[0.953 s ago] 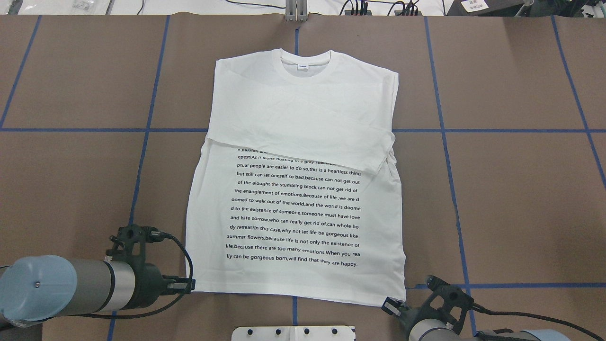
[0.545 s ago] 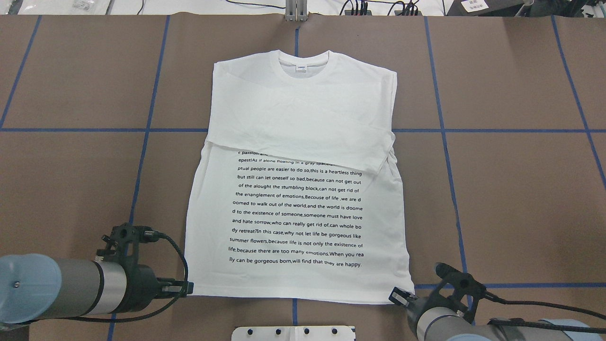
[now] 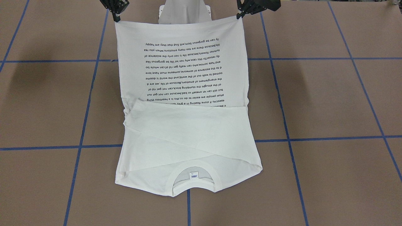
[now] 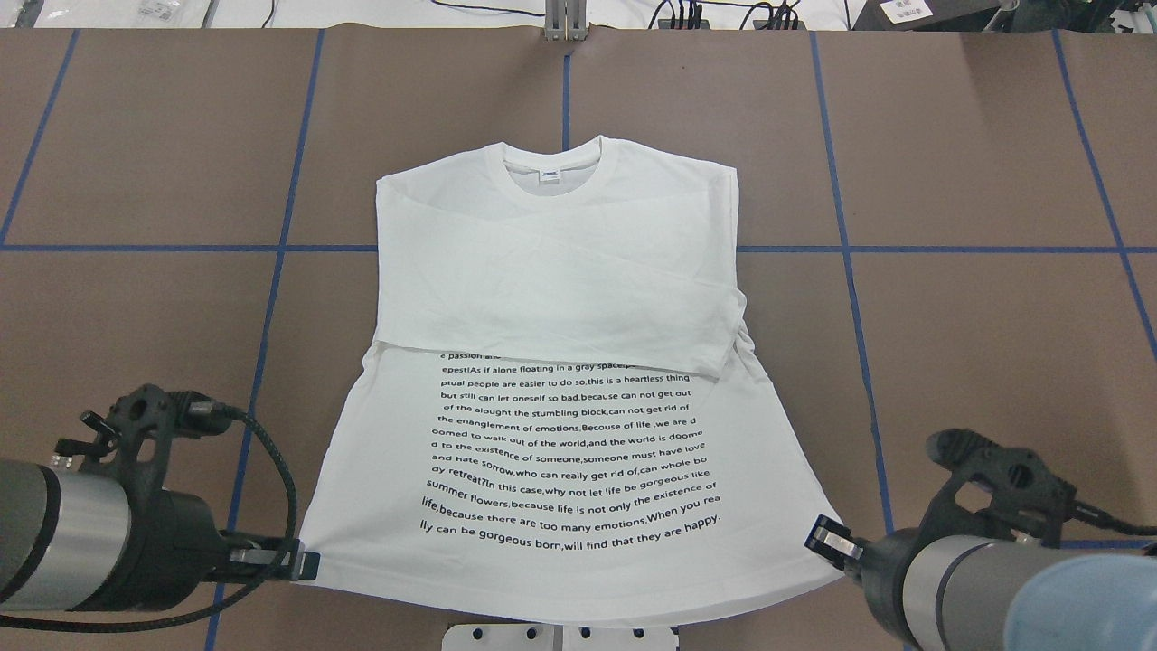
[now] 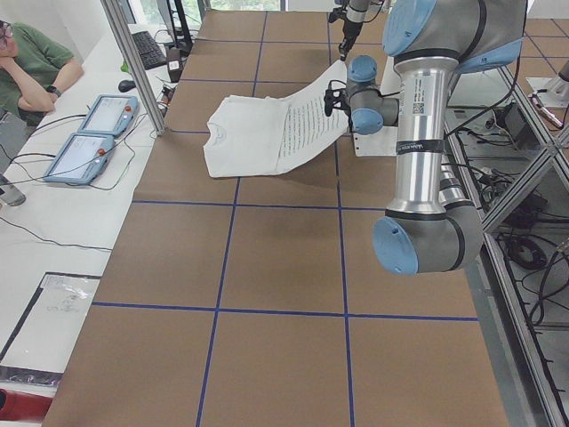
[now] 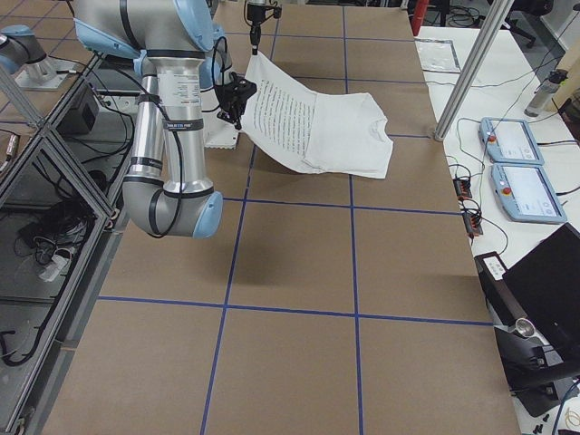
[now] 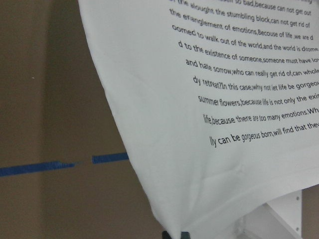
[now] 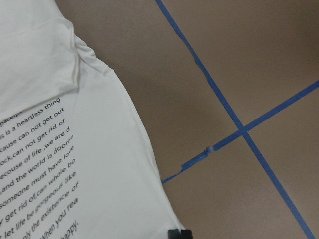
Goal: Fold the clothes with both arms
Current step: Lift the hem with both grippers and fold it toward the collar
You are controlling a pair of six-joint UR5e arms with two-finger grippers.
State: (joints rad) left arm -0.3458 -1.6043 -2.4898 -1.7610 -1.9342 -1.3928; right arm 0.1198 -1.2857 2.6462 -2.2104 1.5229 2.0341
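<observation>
The clothes are one white T-shirt [image 4: 560, 271] with black printed lines, lying face up with its sleeves folded across the chest. Its collar end [image 3: 193, 175] rests on the table, while the hem end hangs lifted off it. My left gripper [image 4: 303, 565] is shut on the hem's left corner, and my right gripper [image 4: 827, 540] is shut on the hem's right corner. In the front-facing view the left gripper [image 3: 240, 14] and right gripper [image 3: 116, 17] hold the hem stretched taut between them. Each wrist view shows the raised cloth [image 7: 224, 99] [image 8: 60, 164] draping from the fingertips.
A white pedestal base [image 4: 560, 636] sits just under the lifted hem at the table's near edge. Blue tape lines [image 4: 271, 298] grid the brown table. In the exterior left view a person [image 5: 36, 62] sits beside two pendants [image 5: 89, 133] and a metal post [image 5: 133, 62].
Both grippers have risen and spread outward with the hem corners in them. The hem has lifted off the table and the whole shirt has slid toward the robot.
</observation>
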